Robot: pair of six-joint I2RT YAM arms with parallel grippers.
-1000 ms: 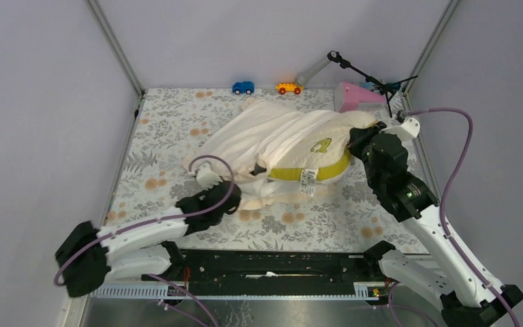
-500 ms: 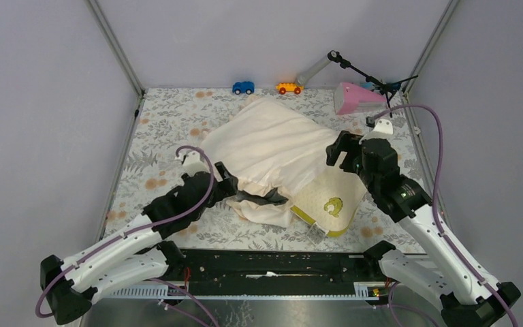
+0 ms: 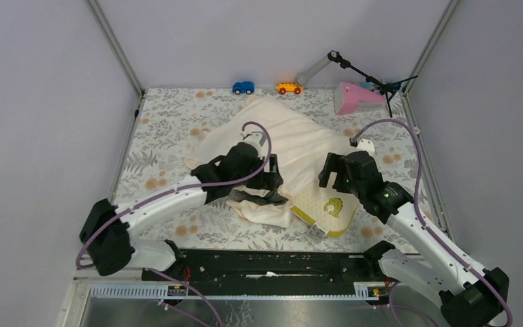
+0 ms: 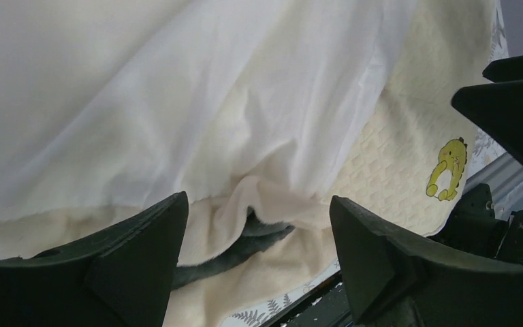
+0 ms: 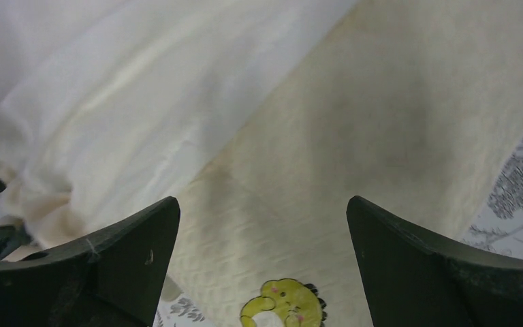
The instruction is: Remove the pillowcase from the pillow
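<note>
**Both grippers wide open over a half-sleeved pillow**

On my left, the left gripper (image 3: pixel 270 178) reaches in over the near left part of the bundle, which lies mid-table on the floral table cover (image 3: pixel 163 136). In its wrist view the left gripper (image 4: pixel 257 204) has its jaws spread wide, with rumpled cloth showing in the gap between them. I cannot tell whether the fingertips touch the fabric.

The pillowcase (image 3: pixel 279 139) covers the far and left part of the pillow, and its cream folds are bunched at the near edge. A dark grey strip (image 3: pixel 255 197) shows in that bunch, just near of the left gripper.

Right of it, the pillow (image 3: pixel 313 199) pokes out of the sleeve at the near right corner. The quilted face is bare there, with the yellow logo (image 3: pixel 331 206) on it.

The right gripper (image 3: pixel 330 174) hangs over that bare corner. In the wrist view its jaws are also far apart, straddling the line where the pillowcase (image 5: pixel 109 88) ends and the pillow (image 5: pixel 354 136) begins.

Along the far edge, left to right, sit a blue toy car (image 3: pixel 243 87), an orange toy car (image 3: pixel 288 88) and a pink object (image 3: pixel 357 97).
</note>
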